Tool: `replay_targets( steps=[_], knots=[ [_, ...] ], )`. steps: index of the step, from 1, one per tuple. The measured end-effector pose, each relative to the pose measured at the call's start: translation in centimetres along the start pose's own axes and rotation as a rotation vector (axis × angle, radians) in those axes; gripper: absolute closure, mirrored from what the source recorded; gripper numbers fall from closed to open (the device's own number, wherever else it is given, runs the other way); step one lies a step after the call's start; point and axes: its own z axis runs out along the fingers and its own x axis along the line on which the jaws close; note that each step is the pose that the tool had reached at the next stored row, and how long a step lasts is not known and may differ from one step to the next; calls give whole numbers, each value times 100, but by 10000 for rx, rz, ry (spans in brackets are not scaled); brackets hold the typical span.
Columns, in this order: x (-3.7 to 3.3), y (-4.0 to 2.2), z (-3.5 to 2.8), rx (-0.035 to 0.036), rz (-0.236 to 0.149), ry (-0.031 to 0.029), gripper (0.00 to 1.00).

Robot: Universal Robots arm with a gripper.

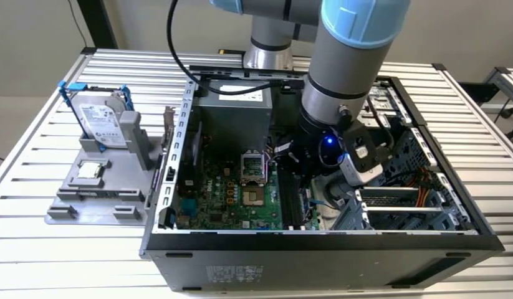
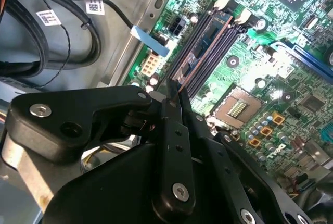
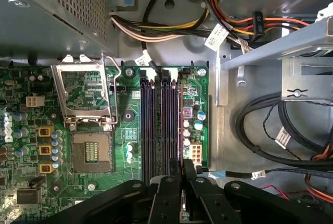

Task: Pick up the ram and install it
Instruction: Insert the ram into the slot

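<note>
The ram [image 2: 206, 43] is a thin dark stick with black chips. It stands on edge in the memory slot nearest the white power connector [image 2: 149, 65], on the green motherboard [image 3: 93, 104] inside the open computer case [image 1: 323, 246]. My gripper [image 2: 174, 86] is low inside the case, its black fingers closed tight around the near end of the stick. In the first wrist view the ram [image 3: 178, 125] appears edge-on, running straight out from the gripper [image 3: 181, 168] along the slots. In the exterior view the gripper [image 1: 310, 180] hangs over the board's right side.
An open processor socket [image 3: 91, 151] with its raised metal frame lies beside the slots. Cable bundles [image 3: 270, 130] and a drive cage [image 1: 402, 205] crowd the other side. Outside the case, a grey stand [image 1: 98, 187] carries a silver hard drive [image 1: 102, 118] and a small square processor chip [image 1: 90, 169].
</note>
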Motion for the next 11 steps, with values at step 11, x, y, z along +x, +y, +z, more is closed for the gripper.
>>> replay_targets(
  steps=[11],
  knots=[
    [5, -1, 85, 0, -2, 0, 100]
  ],
)
